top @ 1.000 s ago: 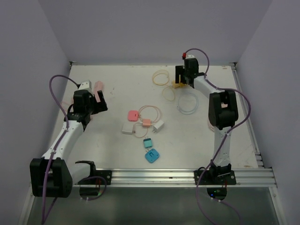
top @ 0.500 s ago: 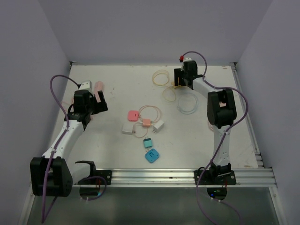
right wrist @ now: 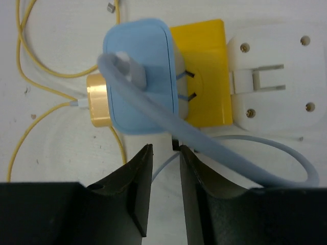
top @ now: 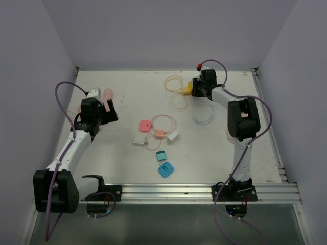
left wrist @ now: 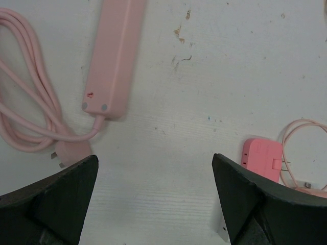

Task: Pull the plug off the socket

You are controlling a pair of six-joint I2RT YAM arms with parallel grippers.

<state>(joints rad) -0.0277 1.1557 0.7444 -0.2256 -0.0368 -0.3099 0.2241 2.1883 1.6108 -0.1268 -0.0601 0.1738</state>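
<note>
task's thing: the light blue rounded plug sits in the yellow socket block, a little right of centre at the back of the white tabletop; two dark prongs show in the seam, so it looks not quite flush.
long axis: plug, socket and a white screwed block lie in one row across the right wrist view, plug left, white block right; my guess is the pull has to run along that row, away from the yellow.
right tool: just beside the row, tips pointing at the seam from the near side; its fingers are close together with a narrow gap.
grip: a pale blue cable sweeps from the plug's face across the tips; i cannot tell whether it is pinched.
nearer arm: the right one, by far.
left tool: fingers wide apart, nothing between them, over a pink power strip at the left side, well apart from the plug.
in the way: the pale blue cable, a thin yellow cable looping round, and a gold round connector touching the plug's far end.
also around: a pink square charger near mid-tabletop.
risk, as i judge it: nothing pins the socket, so it may slide along.
</note>
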